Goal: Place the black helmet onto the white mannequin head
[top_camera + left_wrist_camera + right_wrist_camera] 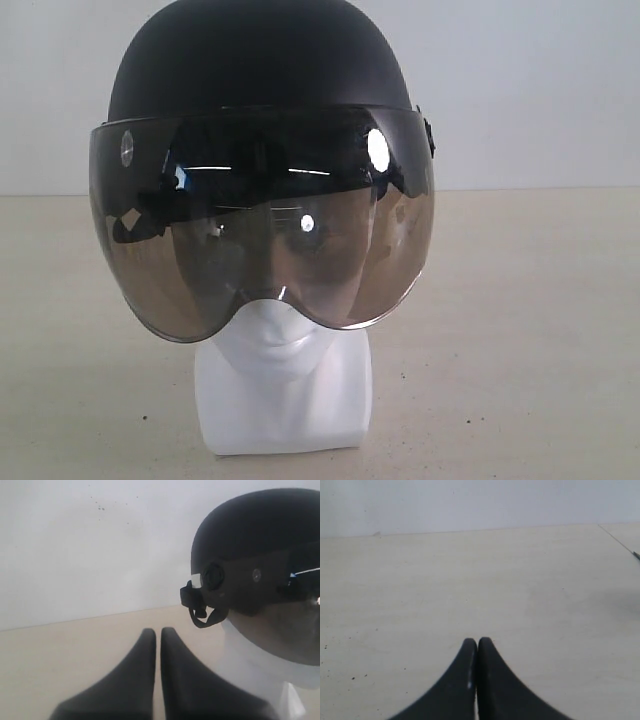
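The black helmet point(260, 60) sits on the white mannequin head point(282, 385), and its smoky visor point(262, 225) covers the face down to the nose. The left wrist view shows the helmet point(255, 530) from the side, with its strap hanging by the neck point(250, 655). My left gripper point(158, 631) is shut and empty, low over the table and apart from the head. My right gripper point(478, 641) is shut and empty over bare table. Neither gripper shows in the exterior view.
A pale beige table point(540, 330) runs back to a white wall point(540, 80). A seam or table edge point(619, 540) crosses the corner of the right wrist view.
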